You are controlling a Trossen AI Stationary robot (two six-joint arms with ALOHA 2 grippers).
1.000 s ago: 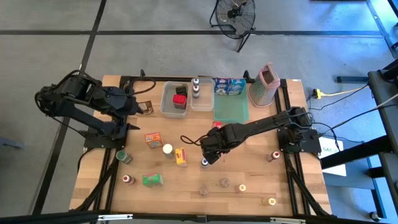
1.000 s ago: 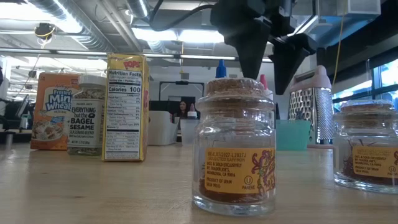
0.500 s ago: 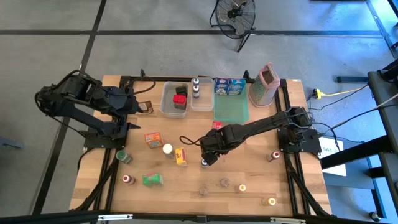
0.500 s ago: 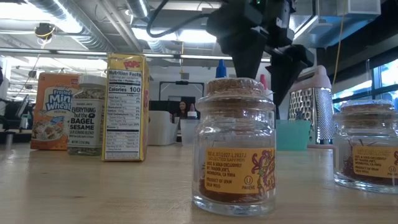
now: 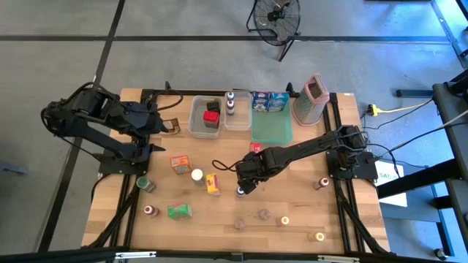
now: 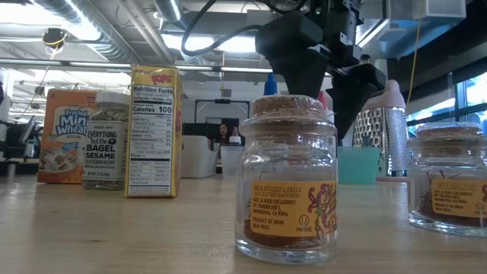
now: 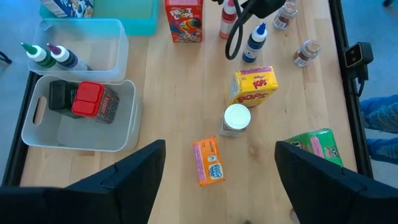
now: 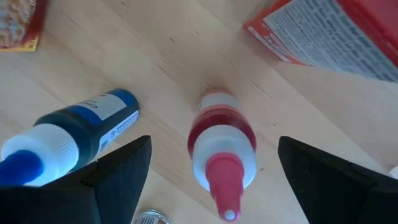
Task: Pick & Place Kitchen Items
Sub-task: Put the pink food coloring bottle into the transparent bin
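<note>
On the wooden desk (image 5: pixel 292 208) the right arm reaches toward the middle, its right hand (image 8: pixel 208 171) spread wide and holding nothing, poised right above a small red bottle (image 8: pixel 221 143) that stands between its fingers, just beside a blue bottle (image 8: pixel 74 134) and near a red box (image 8: pixel 329 31). The left hand (image 7: pixel 217 174) waits partly open and empty over the left rear of the desk, well apart from the yellow box (image 7: pixel 254 85) and white-capped jar (image 7: pixel 236 119)
</note>
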